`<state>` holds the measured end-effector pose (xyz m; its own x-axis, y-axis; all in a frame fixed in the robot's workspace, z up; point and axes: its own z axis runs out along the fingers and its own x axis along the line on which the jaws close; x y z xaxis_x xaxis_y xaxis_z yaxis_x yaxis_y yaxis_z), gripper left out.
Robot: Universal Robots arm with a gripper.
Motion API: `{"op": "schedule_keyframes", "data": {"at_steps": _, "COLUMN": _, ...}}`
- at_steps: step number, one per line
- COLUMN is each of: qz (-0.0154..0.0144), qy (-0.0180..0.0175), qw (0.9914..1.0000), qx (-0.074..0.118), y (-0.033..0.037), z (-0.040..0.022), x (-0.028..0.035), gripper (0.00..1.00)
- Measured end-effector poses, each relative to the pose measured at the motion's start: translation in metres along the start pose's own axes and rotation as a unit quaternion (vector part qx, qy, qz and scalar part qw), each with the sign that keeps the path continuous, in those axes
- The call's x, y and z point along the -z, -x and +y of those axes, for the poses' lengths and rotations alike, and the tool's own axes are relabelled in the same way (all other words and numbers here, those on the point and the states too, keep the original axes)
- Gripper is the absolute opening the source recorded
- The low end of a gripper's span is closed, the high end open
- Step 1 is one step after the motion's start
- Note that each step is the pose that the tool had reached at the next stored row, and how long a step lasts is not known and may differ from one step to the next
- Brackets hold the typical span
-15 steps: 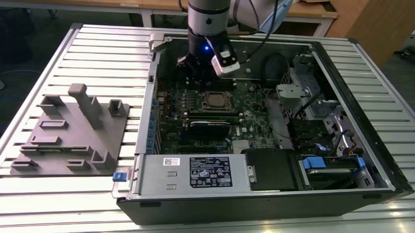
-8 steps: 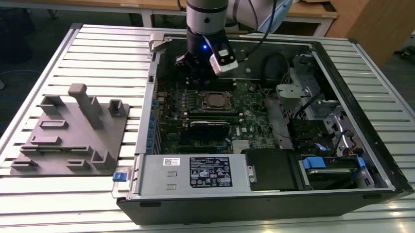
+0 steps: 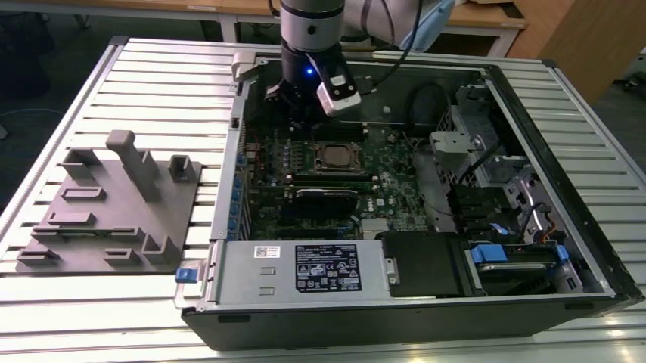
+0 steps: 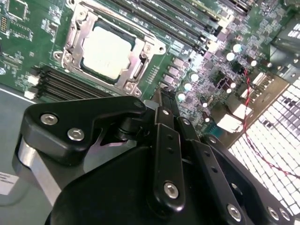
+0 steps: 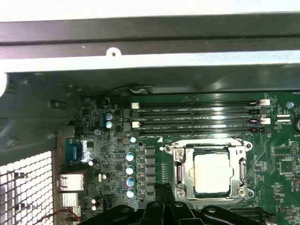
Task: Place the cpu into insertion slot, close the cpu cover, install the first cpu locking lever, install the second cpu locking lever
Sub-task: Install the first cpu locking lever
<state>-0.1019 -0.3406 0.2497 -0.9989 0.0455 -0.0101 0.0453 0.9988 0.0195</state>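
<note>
The cpu [image 4: 108,51] [image 5: 211,172], a pale silver square, lies in the insertion slot [image 3: 338,157] on the green motherboard. The cpu cover [image 4: 75,33] [image 5: 208,144], a silvery frame, lies flat around the chip. My gripper [image 4: 165,99] [image 5: 161,190] hangs above the board beside the socket, toward the case's rear wall, fingers together and holding nothing. In the exterior view the gripper [image 3: 290,113] is up and to the left of the socket. Whether the thin locking levers along the socket's sides are latched I cannot tell.
Long black memory slots [image 5: 197,117] run next to the socket. A black card [image 3: 325,193] lies below it. The power supply [image 3: 302,268] and drive bay [image 3: 510,257] fill the case's near side. A grey fixture plate [image 3: 111,212] stands on the slatted table outside the case.
</note>
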Motion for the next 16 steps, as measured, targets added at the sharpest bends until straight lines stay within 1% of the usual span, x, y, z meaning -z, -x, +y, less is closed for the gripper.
{"op": "schedule_keyframes", "data": {"at_steps": 7, "qz": 0.0000, "qy": 0.0008, "qw": 1.00000, "qx": 0.000, "y": -0.0048, "z": 0.0041, "x": -0.0004, "gripper": 0.11}}
{"op": "schedule_keyframes", "data": {"at_steps": 12, "qz": 0.0000, "qy": 0.0009, "qw": 1.00000, "qx": 0.000, "y": -0.0077, "z": 0.0118, "x": -0.0007, "gripper": 0.11}}
{"op": "schedule_keyframes", "data": {"at_steps": 16, "qz": 0.0001, "qy": 0.0009, "qw": 1.00000, "qx": 0.000, "y": -0.0086, "z": 0.0183, "x": -0.0011, "gripper": 0.11}}
